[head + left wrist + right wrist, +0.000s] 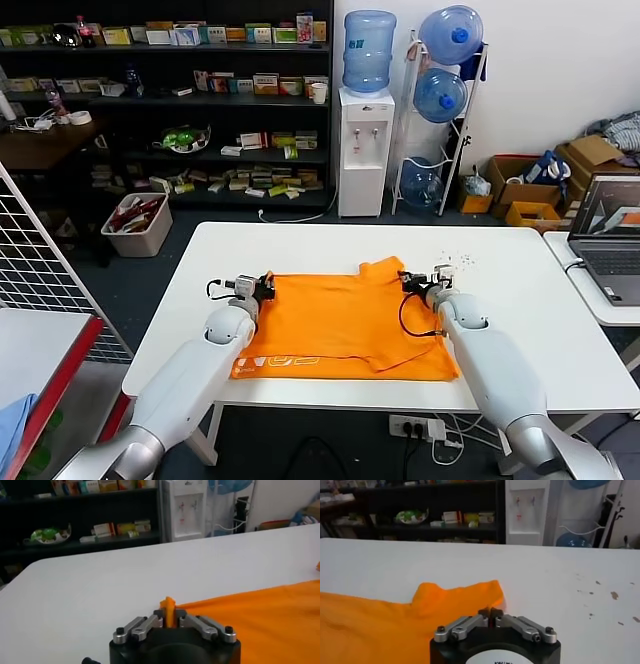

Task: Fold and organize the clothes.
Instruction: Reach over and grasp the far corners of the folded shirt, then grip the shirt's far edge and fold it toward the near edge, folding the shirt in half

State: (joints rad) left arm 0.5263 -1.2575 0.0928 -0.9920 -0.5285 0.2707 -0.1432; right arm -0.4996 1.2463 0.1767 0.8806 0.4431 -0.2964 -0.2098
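Observation:
The orange T-shirt (345,325) lies flat on the white table (330,245), with pale print near its front left edge and one sleeve sticking out at the back. My left gripper (266,288) is at the shirt's far left corner, shut on a pinch of orange fabric (169,611). My right gripper (408,282) is at the far right edge by the sleeve (455,596), shut on the shirt's edge, with a thin line of fabric between the pads (490,614).
A laptop (612,240) stands on a second table to the right. A wire rack (40,270) and a red-edged table (40,350) stand to the left. Shelves, a water dispenser (364,150) and boxes are behind the table.

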